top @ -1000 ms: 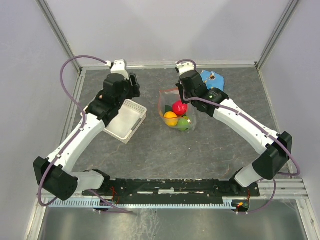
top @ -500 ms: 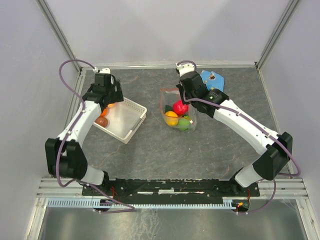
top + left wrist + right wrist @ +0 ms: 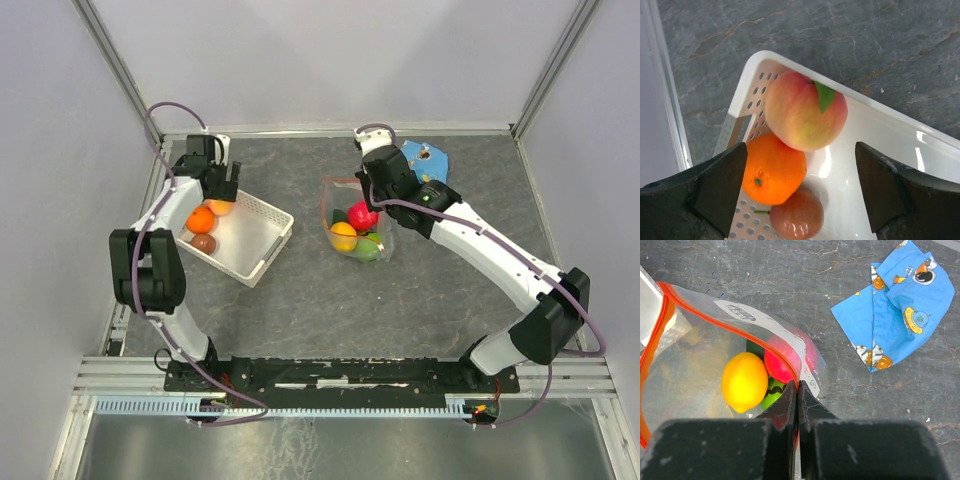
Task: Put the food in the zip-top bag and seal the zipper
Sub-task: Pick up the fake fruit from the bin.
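Note:
The clear zip-top bag [image 3: 352, 222] stands open mid-table, its red-orange zipper [image 3: 735, 321] curving round the mouth. Inside lie a yellow lemon [image 3: 744, 382], a red-pink fruit [image 3: 777, 367] and a green one with a dark zigzag [image 3: 772, 394]. My right gripper [image 3: 798, 386] is shut on the bag's mouth edge. My left gripper [image 3: 800, 187] hangs open above the white basket [image 3: 262, 232], over a peach [image 3: 805, 111], an orange [image 3: 772, 169] and a brownish-red fruit [image 3: 796, 216].
A blue printed cloth [image 3: 426, 157] lies at the back behind the right arm [image 3: 470, 235]. The basket sits near the left metal rail [image 3: 152, 195]. Grey walls and rails close off the table's back and sides.
My left arm has swung from over the basket's middle to its far left corner, uncovering the fruits there, and its jaws have widened. The right gripper and bag have stayed put.

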{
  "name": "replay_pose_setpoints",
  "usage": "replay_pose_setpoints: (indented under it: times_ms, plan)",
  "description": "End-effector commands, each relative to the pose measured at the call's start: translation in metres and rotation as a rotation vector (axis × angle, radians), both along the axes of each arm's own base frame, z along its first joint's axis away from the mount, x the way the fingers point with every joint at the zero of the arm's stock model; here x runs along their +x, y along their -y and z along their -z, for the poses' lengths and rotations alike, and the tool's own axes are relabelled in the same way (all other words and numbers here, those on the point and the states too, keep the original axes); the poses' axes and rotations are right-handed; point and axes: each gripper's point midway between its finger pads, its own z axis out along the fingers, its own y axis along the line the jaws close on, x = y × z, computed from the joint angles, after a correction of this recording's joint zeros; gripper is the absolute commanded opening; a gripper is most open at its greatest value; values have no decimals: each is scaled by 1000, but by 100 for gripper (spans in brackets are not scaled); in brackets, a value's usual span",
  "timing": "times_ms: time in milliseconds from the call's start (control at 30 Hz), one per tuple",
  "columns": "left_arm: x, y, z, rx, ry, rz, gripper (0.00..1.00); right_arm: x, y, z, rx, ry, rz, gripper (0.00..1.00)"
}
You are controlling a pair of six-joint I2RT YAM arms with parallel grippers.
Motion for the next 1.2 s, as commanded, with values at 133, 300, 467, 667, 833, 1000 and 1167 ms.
replay_pose_setpoints:
  times_ms: [133, 300, 467, 667, 833, 1000, 1167]
  plan:
    - [34, -1, 21, 139, -42, 237, 94, -2, 3, -15, 13, 34, -8, 4]
    - [41, 1, 40, 127, -75, 249, 94, 0, 3, -14, 5, 27, -6, 4]
    - [44, 11, 61, 67, -108, 264, 94, 2, 1, -10, -8, 13, -6, 4]
    - [44, 21, 68, 9, -108, 275, 90, 3, 0, -5, -20, 1, -7, 4]
    - [40, 29, 57, -50, -78, 253, 76, 4, 0, -6, -26, -2, -2, 4]
    - [34, 37, 39, -112, -18, 218, 64, 4, 1, -6, -27, -3, -1, 3]
    - [23, 44, 17, -191, 22, 166, 57, 4, -1, -13, -13, 5, -7, 3]
